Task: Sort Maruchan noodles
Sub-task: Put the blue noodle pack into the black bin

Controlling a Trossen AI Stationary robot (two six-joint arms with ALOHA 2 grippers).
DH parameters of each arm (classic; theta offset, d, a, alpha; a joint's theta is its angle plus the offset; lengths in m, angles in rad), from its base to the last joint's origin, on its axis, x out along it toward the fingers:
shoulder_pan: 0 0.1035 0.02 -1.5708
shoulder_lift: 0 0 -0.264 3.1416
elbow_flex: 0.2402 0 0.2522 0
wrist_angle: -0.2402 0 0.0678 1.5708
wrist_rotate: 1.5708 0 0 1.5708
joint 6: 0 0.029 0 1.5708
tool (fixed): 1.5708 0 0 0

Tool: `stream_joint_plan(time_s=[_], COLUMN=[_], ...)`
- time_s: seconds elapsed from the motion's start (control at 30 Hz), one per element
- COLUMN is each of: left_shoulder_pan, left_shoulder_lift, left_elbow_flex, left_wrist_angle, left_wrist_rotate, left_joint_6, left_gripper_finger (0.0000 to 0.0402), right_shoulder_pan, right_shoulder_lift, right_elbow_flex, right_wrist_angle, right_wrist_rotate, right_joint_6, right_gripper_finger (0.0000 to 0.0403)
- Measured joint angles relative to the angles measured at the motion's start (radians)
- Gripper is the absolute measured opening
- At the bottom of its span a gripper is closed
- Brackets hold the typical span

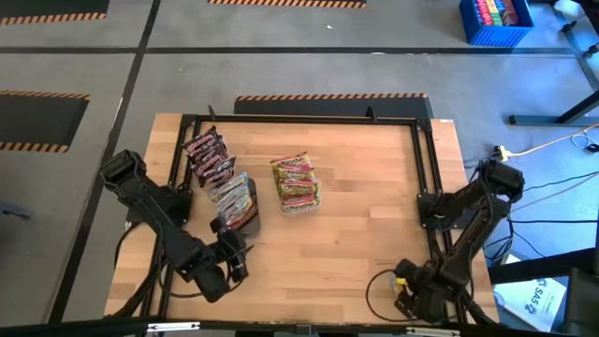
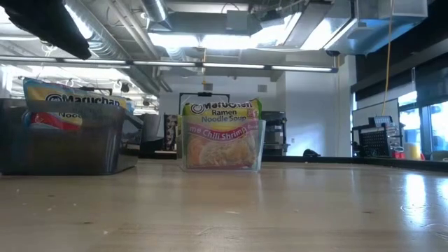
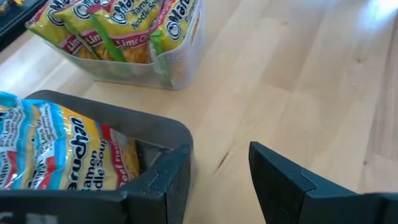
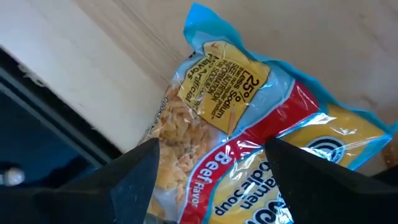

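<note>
While two trays (image 1: 297, 181) hold noodle pkts (image 3: 106, 28), right gripper (image 4: 211, 168) straddles one beef pkt (image 4: 249, 124), left gripper (image 3: 217, 180) half-open, empty.

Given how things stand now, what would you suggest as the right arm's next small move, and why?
Probably lower and close on the packet. The right gripper at the table's near right corner straddles a blue-edged beef packet, while matching packets sit in the dark tray by the left gripper.

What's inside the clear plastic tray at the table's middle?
The clear plastic tray holds yellow-green Maruchan Lime Chili Shrimp ramen packets standing upright in a row. The front packet hides the ones behind it in the low view, and the tray floor is covered.
</note>
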Motion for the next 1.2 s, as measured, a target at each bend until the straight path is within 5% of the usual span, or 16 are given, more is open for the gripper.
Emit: stream_joint_plan(time_s=[0.1,0.37,0.8,1.0,1.2], left_shoulder_pan=[0.000,0.015,0.075,0.122,0.201], left_shoulder_lift=[0.000,0.000,0.080,0.201,0.317], left_elbow_flex=[0.000,0.000,0.000,0.000,0.000], left_wrist_angle=[0.011,0.076,0.616,0.957,1.178], left_wrist_rotate=[0.000,-0.032,0.038,0.138,0.260], left_joint_6=[0.001,0.088,0.552,0.755,0.780], left_gripper_finger=[0.0154,0.0154,0.0154,0.0154,0.0154], right_shoulder_pan=[-0.034,-0.174,-0.358,-0.360,-0.232], right_shoulder_lift=[0.000,0.011,0.095,0.001,-0.066], right_elbow_flex=[-0.018,0.010,0.012,0.056,0.056], right_wrist_angle=[0.016,0.120,0.413,0.319,0.143], right_wrist_rotate=[-0.009,0.230,0.351,0.407,0.439], right_joint_6=[-0.067,-0.507,-0.986,-1.024,-0.813], right_gripper_finger=[0.0301,0.0301,0.0301,0.0301,0.0301])
